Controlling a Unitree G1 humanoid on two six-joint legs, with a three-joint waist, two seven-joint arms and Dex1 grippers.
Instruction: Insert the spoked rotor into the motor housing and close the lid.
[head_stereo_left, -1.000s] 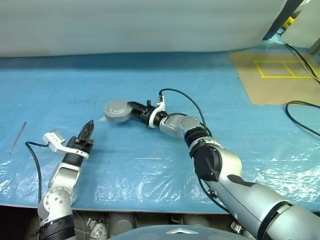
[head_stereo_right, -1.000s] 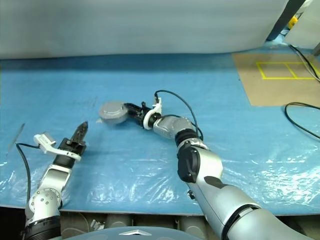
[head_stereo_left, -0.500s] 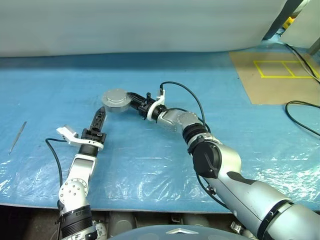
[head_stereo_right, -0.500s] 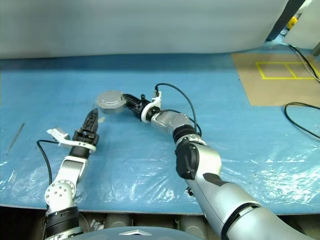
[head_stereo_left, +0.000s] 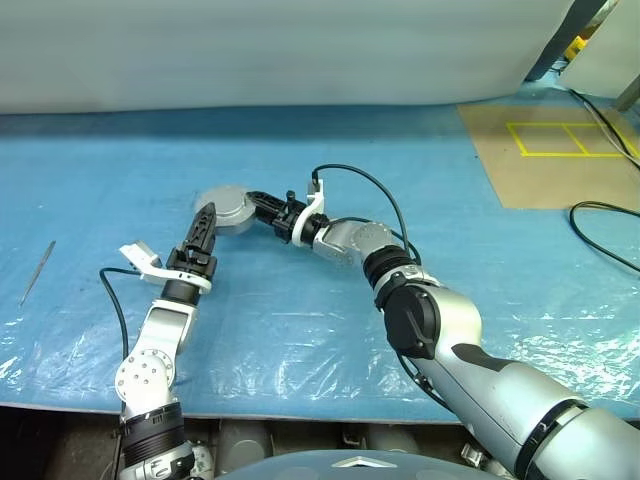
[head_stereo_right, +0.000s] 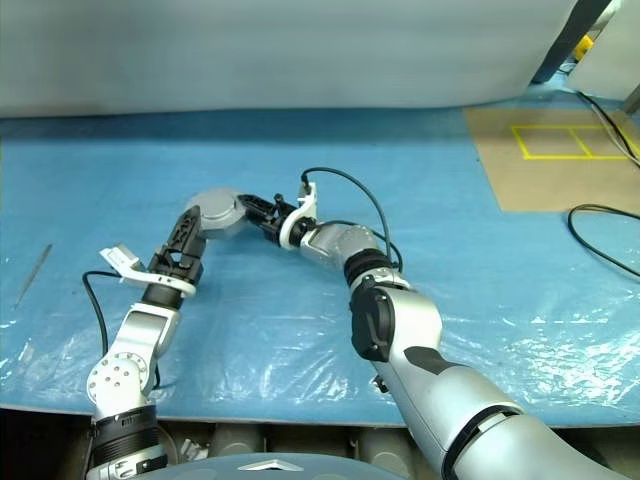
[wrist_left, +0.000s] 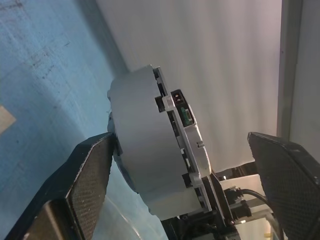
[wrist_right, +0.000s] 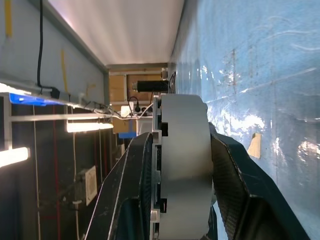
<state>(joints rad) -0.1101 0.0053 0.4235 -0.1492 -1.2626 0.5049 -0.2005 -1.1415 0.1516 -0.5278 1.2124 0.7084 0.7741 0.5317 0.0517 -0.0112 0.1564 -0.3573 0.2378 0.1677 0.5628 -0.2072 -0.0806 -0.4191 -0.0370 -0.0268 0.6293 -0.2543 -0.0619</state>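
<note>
Left gripper first, since it is the nearer one to me: I am holding it with its two black fingers spread wide, straddling the motor housing without closing on it yet. One finger is lying just beside the cup's closed base and the other is standing well clear of the lidded face. Just beyond, I am keeping the right gripper pinching that same housing across its thickness, one pad on each flat face, so the cup is being held roughly level a little above the blue sheet. The rotor itself I cannot see; a plate with small notches is already sitting flush on the housing's open side, so I judge the insertion done and the lid on or nearly so. The step in hand, as I read it, is a handover or a two-handed squeeze to seat the lid. Next I am needing to bring the left fingers in squarely on the two faces before the right lets go, else the cup could tip out.
</note>
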